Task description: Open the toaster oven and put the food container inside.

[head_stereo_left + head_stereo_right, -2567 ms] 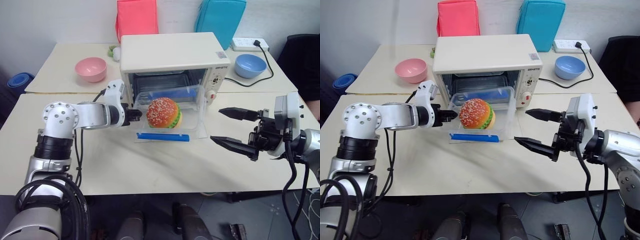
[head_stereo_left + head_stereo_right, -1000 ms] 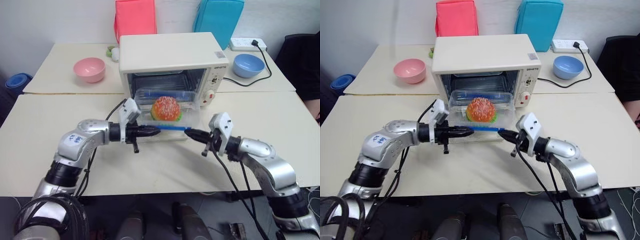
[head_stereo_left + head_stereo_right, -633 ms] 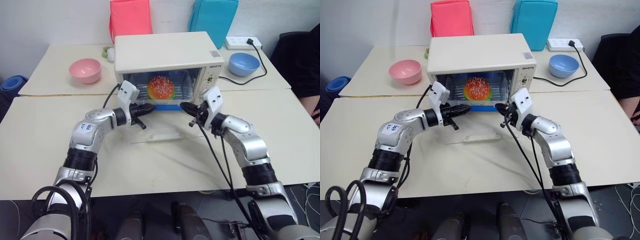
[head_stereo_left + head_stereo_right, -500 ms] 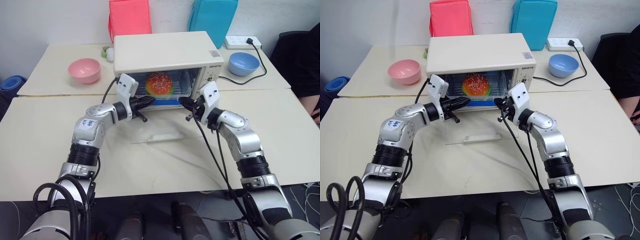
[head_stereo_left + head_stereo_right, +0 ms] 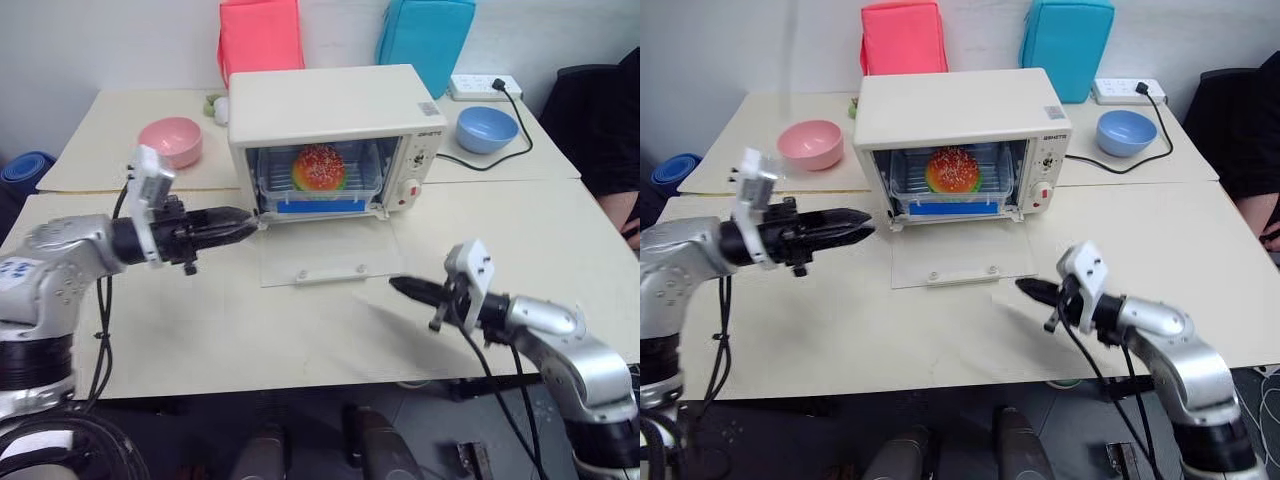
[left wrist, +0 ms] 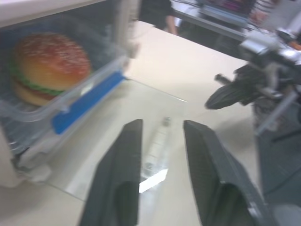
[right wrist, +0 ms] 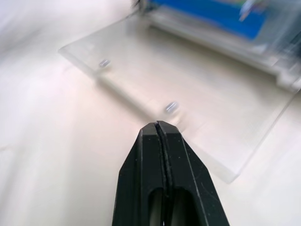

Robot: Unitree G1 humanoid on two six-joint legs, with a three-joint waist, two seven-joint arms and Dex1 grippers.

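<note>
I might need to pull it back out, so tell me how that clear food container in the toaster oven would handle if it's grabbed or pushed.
The food container looks like rigid clear plastic, so probably stiff and fairly light. Its smooth walls may slip; the blue clip strip seems a better hold. Sitting flat inside the toaster oven, it should slide rather than tip.

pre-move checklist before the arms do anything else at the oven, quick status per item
1. food container inside the toaster oven: ok, it sits in the cavity with the burger visible in it.
2. Oven door down: ok, it lies flat on the table.
3. left gripper free: ok, fingers apart with nothing between them.
4. right gripper free: ok, fingers pressed together, holding nothing.
5. Both grippers clear of the door: ok, left is off its left side, right off its front right corner.
6. Container fully past the door's hinge line: cannot tell; its blue clip strip sits right at the front edge.
</note>
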